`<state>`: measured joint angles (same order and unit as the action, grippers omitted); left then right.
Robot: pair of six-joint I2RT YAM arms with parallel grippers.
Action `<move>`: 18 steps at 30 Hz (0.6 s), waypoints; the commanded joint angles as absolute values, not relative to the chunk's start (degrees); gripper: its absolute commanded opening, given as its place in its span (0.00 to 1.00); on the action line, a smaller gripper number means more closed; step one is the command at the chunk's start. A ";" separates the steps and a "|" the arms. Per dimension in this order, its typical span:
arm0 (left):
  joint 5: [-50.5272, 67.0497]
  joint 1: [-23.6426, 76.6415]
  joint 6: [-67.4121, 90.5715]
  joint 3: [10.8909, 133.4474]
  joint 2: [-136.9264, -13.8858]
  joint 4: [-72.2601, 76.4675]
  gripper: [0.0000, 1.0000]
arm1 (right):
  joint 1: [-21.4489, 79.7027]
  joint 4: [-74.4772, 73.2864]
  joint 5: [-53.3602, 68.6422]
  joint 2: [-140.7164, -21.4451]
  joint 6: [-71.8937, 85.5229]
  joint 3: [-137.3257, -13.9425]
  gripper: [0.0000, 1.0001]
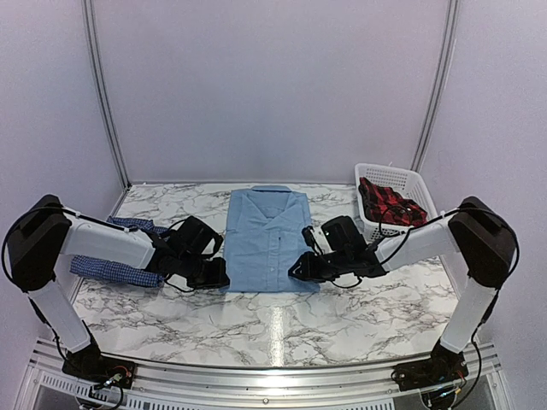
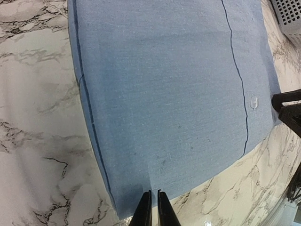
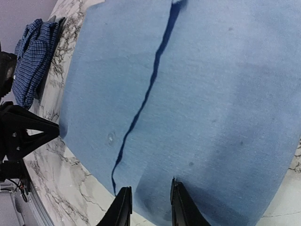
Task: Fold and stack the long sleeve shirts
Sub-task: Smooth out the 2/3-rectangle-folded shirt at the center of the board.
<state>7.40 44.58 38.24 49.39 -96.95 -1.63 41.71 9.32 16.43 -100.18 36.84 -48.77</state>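
The light blue shirt (image 1: 269,239) lies flat on the marble table, its sides folded in and its collar at the far end. My left gripper (image 1: 219,275) is at its near left corner; in the left wrist view (image 2: 153,194) the fingers are pinched together on the hem of the shirt (image 2: 169,94). My right gripper (image 1: 301,268) is at the near right corner; in the right wrist view (image 3: 150,200) it is open, its fingers over the cloth just inside the hem of the shirt (image 3: 197,94). The dark blue checked shirt (image 1: 115,256) lies bunched at the left, under my left arm; it also shows in the right wrist view (image 3: 33,56).
A white basket (image 1: 408,181) holding a red and black plaid cloth (image 1: 389,205) stands at the back right, close to my right arm. Its corner shows in the left wrist view (image 2: 289,16). Bare marble table (image 1: 282,329) lies in front of the shirt.
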 commanded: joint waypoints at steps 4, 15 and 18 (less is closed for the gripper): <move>7.18 43.55 37.55 48.75 -95.05 -4.12 0.08 | 41.14 9.15 15.62 -100.20 36.71 -43.61 0.27; 7.71 41.62 36.83 45.58 -91.78 -5.71 0.13 | 40.80 1.85 11.44 -89.37 35.88 -39.31 0.32; 8.41 41.10 36.91 44.89 -91.33 -5.71 0.16 | 40.74 1.31 11.21 -88.03 36.11 -37.60 0.32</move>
